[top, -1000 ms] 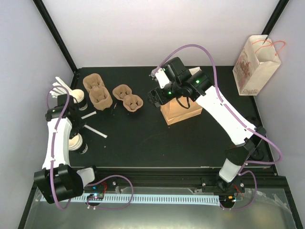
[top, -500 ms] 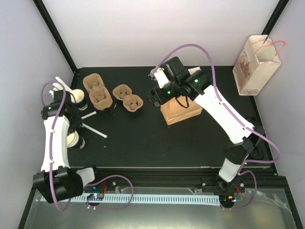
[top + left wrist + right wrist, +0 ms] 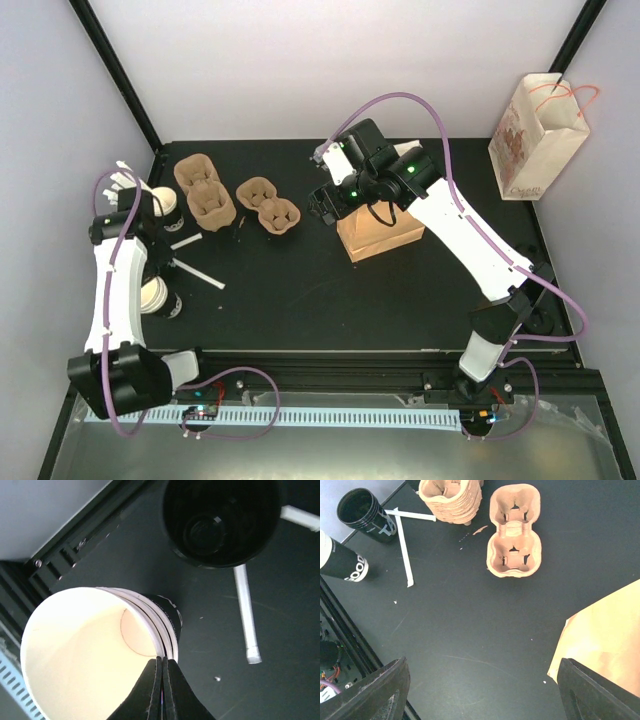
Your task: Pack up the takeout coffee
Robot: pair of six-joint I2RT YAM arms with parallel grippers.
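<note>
The left jaws, pinching the cream tapered paper cup (image 3: 75,655) at its rim, have drifted left, probably starting its lift; the right jaws stand open.

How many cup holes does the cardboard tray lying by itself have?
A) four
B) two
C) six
B: in the right wrist view, the single cardboard tray has just two round cup holes, one above the other.

The paper cup (image 3: 85,650) is cropped by the left wrist view's bottom edge.
</note>
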